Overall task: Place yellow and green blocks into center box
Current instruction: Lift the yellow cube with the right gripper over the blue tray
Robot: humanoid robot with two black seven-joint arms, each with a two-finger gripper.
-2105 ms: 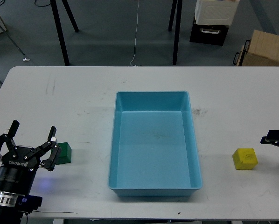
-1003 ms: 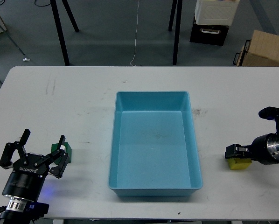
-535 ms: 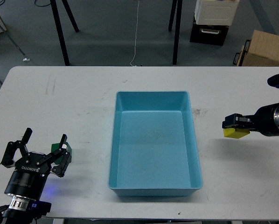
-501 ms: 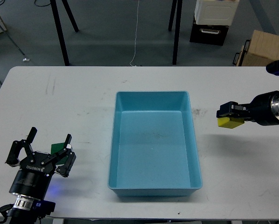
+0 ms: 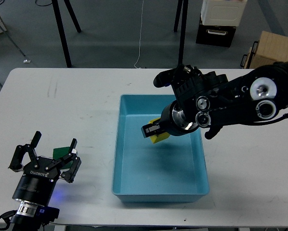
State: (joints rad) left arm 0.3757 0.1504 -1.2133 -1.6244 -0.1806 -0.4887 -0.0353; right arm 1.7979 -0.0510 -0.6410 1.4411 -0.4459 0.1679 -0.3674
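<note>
The blue box (image 5: 129,102) sits in the middle of the white table. My right gripper (image 5: 152,130) reaches in from the right and is shut on the yellow block (image 5: 159,137), holding it over the box's interior, above the floor. The green block (image 5: 62,152) lies on the table at the left, partly hidden behind the right finger of my left gripper (image 5: 51,155), which is open and stands over it.
The white table (image 5: 76,101) runs to the frame's edges. Beyond its far edge are tripod legs (image 5: 62,33), a black case with a white bin (image 5: 217,24) and a cardboard box (image 5: 274,45) on the floor.
My right arm has swung left with the yellow block, from beside the box's right wall to above its inside. My left gripper has shifted slightly to the right over the green block.
</note>
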